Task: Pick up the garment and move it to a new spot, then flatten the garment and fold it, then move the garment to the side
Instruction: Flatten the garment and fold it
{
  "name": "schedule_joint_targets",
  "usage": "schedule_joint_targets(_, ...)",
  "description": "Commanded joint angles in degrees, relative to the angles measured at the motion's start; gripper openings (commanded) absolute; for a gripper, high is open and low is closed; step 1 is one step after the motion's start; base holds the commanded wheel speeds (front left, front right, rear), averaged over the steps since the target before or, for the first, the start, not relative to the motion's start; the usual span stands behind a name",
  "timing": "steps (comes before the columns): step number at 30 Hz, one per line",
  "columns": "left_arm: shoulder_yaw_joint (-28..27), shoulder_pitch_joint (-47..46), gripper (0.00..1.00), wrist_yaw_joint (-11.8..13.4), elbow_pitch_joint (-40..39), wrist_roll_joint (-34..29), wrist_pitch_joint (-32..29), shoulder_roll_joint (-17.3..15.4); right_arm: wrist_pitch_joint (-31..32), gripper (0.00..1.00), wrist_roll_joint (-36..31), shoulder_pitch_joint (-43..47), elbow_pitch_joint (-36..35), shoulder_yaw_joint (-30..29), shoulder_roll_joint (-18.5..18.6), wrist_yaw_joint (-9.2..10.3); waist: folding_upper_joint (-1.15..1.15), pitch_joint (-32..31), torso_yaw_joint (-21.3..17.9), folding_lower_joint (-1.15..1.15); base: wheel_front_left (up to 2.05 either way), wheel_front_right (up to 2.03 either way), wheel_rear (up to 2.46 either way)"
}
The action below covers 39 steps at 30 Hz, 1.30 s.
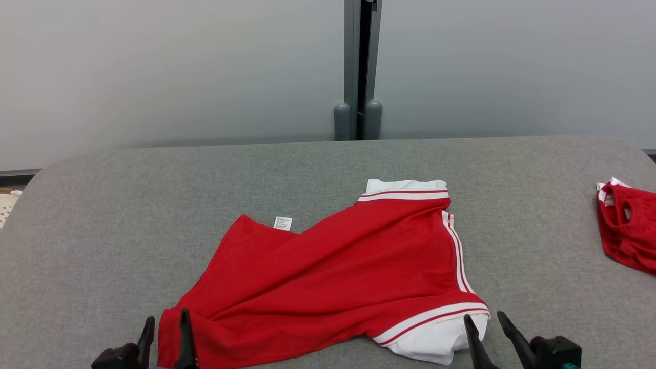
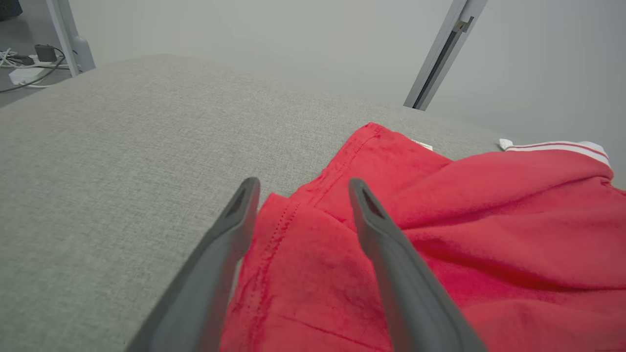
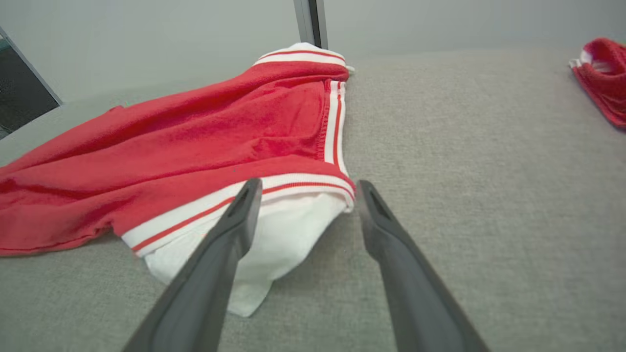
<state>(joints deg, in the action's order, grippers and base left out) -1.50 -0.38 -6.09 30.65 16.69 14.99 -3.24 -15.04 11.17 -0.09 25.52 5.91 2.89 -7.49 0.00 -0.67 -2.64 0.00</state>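
Red, white-cuffed fabric garment (image 1: 333, 266) rumpled on grey cloth table (image 1: 154, 179); left gripper (image 1: 167, 315) at its seven o'clock, right gripper (image 1: 483, 315) at five, both splayed, empty.

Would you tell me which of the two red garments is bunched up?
The small garment at the right edge of the table; the large garment lies spread out in the middle.

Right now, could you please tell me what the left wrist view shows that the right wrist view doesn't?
Left wrist view adds: floor cables, the label, the open left tool over the hem. Right wrist view adds: a second red garment, the open right tool by the white cuff. Both share the red garment on the grey table.
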Motion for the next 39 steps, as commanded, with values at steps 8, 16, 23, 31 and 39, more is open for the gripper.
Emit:
schedule_joint_targets(8,1.6,-0.5,1.0,-1.0,0.4,0.2,0.3,0.4,-0.2,1.0,2.7,2.7,2.6,0.7,0.0,0.0,0.0,0.8,0.9,0.0,0.0,0.0,0.0)
schedule_joint_targets(16,2.9,-1.1,1.0,-1.0,0.5,1.0,0.3,0.3,-0.2,0.0,5.8,-0.1,3.2,2.2,0.1,0.0,0.0,1.4,1.5,0.0,0.0,0.0,0.0)
schedule_joint_targets(23,2.5,-0.6,1.0,-0.9,0.2,1.5,0.3,0.3,-0.2,0.0,5.9,-0.6,-5.6,1.3,0.1,0.0,0.0,1.6,1.3,0.0,0.0,0.0,0.0)
schedule_joint_targets(31,3.3,-0.2,1.0,-0.4,0.7,3.1,0.3,0.4,-0.2,0.0,3.2,2.0,-13.6,-2.2,1.2,0.0,0.0,1.8,0.5,0.0,0.0,0.0,0.0)
schedule_joint_targets(39,5.6,-3.0,1.0,-0.4,1.0,3.6,0.3,0.3,-0.2,0.0,-0.6,-3.9,-7.6,-1.9,0.9,0.0,0.0,4.5,2.3,0.0,0.0,0.0,0.0)
